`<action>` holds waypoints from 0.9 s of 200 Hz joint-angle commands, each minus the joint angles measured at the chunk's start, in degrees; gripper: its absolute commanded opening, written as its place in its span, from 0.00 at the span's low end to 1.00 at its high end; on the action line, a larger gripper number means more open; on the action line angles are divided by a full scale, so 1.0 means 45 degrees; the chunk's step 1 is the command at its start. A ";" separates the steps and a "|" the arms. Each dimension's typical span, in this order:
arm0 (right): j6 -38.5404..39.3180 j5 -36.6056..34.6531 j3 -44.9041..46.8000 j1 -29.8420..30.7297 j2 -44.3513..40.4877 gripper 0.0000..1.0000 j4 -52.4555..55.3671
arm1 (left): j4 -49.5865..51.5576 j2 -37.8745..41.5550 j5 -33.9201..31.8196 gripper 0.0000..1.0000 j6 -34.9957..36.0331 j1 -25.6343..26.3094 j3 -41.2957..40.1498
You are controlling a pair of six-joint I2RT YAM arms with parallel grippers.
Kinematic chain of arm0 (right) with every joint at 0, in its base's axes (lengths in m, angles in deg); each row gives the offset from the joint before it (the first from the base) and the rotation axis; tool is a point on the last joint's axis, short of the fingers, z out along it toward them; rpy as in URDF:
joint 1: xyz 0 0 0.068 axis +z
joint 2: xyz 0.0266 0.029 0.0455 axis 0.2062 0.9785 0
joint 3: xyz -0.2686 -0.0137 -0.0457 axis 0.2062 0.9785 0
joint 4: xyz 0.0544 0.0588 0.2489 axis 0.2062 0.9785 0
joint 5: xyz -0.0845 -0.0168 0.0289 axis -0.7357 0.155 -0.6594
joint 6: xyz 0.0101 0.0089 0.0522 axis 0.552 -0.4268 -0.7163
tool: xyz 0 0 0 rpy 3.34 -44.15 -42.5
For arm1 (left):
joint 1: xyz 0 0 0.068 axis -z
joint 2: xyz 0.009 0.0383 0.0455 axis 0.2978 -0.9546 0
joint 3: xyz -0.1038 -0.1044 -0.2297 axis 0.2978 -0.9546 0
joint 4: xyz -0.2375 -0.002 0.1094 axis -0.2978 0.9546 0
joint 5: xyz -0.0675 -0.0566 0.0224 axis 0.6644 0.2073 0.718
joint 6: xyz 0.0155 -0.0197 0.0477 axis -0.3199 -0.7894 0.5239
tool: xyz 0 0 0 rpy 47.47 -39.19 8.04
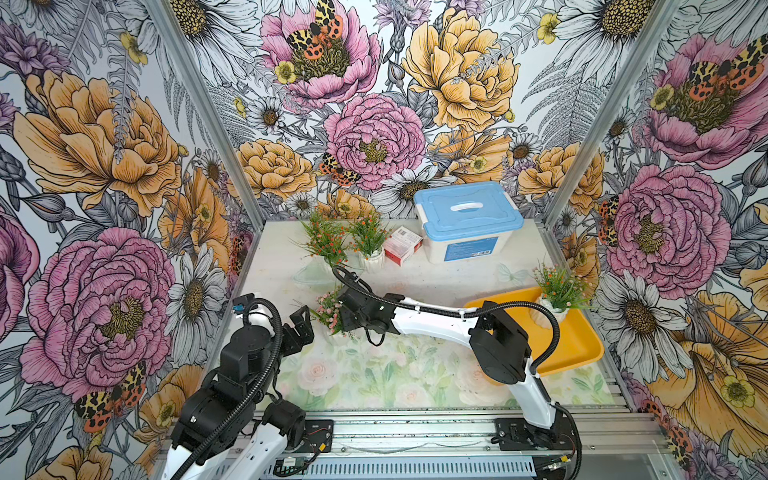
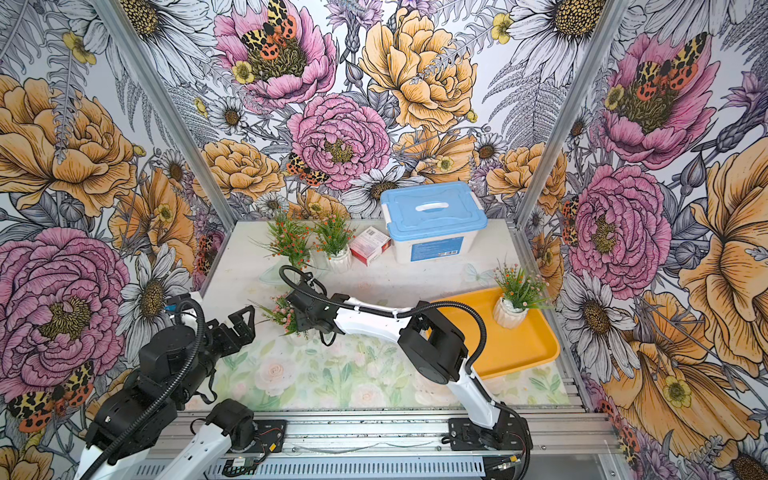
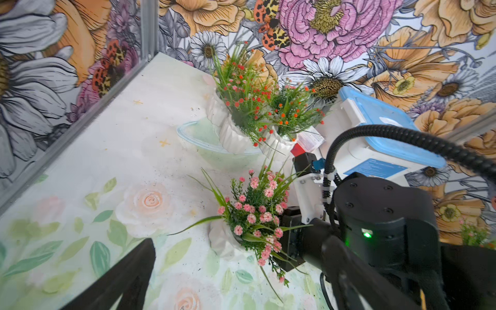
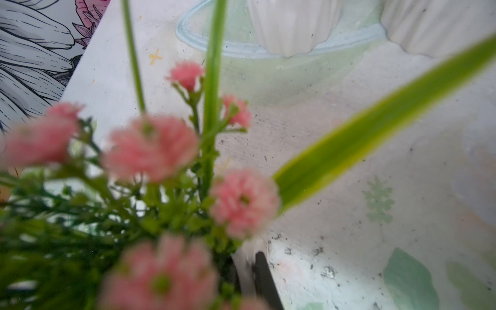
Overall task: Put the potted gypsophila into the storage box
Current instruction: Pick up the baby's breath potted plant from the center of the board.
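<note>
With the right tool (image 1: 341,327) clamped on the rim of the pink-blossomed pot (image 3: 222,240), well apart from the storage box (image 1: 575,347), a straight, upright lift is advised; the left tool (image 1: 299,322) is seen with jaws apart.

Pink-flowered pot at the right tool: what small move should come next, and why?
Probably lift the pink-flowered pot straight up: the right tool appears shut on its rim, it rests on the table, and the storage box has bare floor beside its one pot.
</note>
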 commanded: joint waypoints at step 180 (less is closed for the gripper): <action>-0.0109 -0.2176 0.6304 -0.4887 -0.9061 0.00 0.0225 | -1.1377 -0.7943 0.6292 0.99 0.1262 0.1822 0.0026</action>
